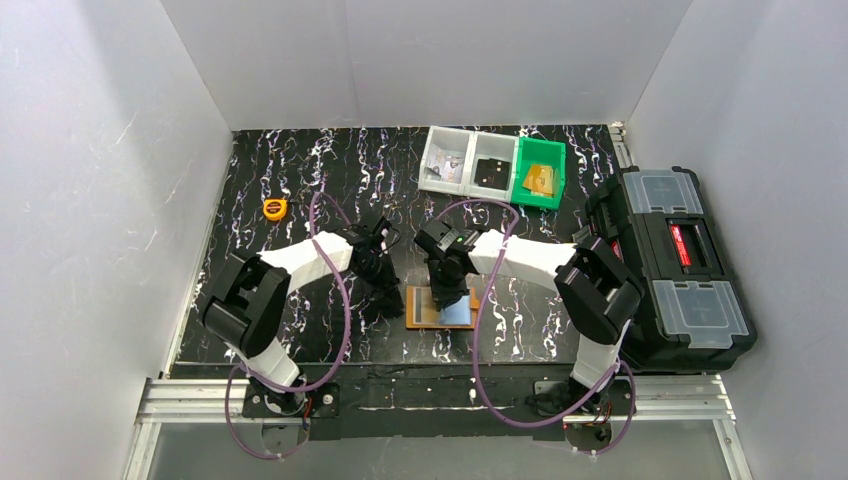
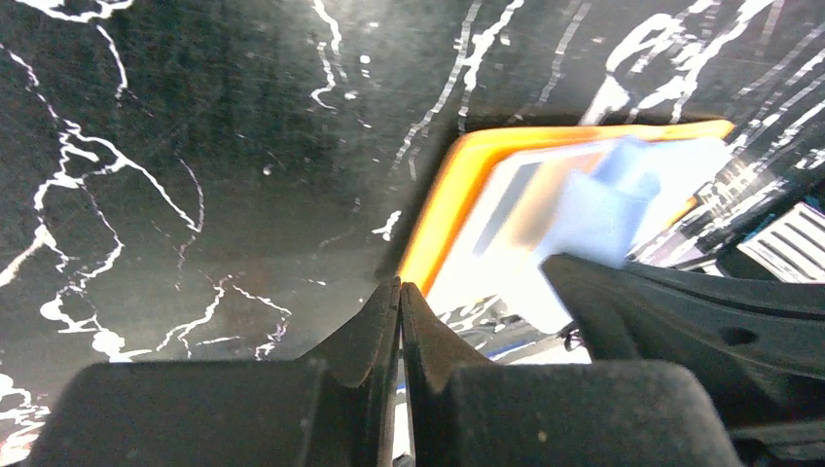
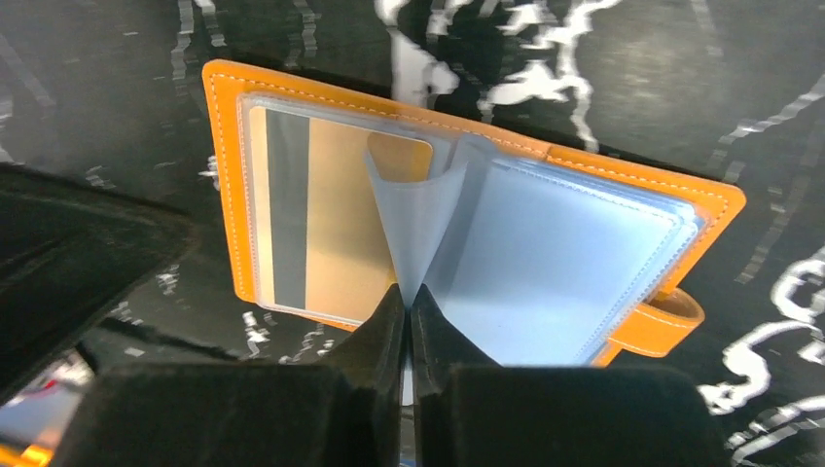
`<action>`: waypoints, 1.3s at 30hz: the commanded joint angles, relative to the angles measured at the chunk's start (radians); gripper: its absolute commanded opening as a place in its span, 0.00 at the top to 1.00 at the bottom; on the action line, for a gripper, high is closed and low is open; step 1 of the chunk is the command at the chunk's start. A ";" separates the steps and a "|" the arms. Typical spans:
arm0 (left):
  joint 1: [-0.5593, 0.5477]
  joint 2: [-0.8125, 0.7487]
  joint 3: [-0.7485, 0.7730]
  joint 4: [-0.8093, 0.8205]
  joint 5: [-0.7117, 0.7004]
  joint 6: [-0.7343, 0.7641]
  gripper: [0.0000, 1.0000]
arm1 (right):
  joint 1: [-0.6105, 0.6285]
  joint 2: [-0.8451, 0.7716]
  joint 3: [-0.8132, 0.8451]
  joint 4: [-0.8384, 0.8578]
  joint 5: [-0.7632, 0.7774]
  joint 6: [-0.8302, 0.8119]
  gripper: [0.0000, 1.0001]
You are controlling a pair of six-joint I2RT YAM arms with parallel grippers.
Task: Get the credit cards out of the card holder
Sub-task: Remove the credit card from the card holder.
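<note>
The orange card holder point(image 1: 425, 312) point(image 3: 222, 185) point(image 2: 457, 180) lies open on the black marbled table, its closure tab point(image 3: 671, 316) at the right. A tan credit card point(image 3: 336, 224) with a dark stripe sits inside the left clear pocket. My right gripper point(image 3: 408, 292) point(image 1: 447, 295) is shut on a clear pocket leaf point(image 3: 416, 219), holding it raised above the pages. The pockets on the right look pale blue; I cannot tell what they hold. My left gripper point(image 2: 400, 285) point(image 1: 392, 298) is shut with nothing in it, its tips at the holder's left edge.
A small yellow-orange tape measure point(image 1: 275, 208) lies at the back left. Two clear bins point(image 1: 470, 160) and a green bin point(image 1: 541, 172) with small items stand at the back. A black toolbox point(image 1: 680, 270) fills the right side.
</note>
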 commanded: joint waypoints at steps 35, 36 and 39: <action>-0.030 0.074 0.002 0.048 0.021 -0.036 0.99 | -0.127 -0.128 -0.197 0.402 -0.415 0.081 0.58; -0.032 0.072 0.009 0.047 0.026 -0.034 0.99 | -0.127 -0.138 -0.194 0.388 -0.401 0.077 0.57; -0.041 0.060 0.029 0.039 0.032 -0.028 0.98 | -0.127 -0.172 -0.193 0.353 -0.360 0.064 0.56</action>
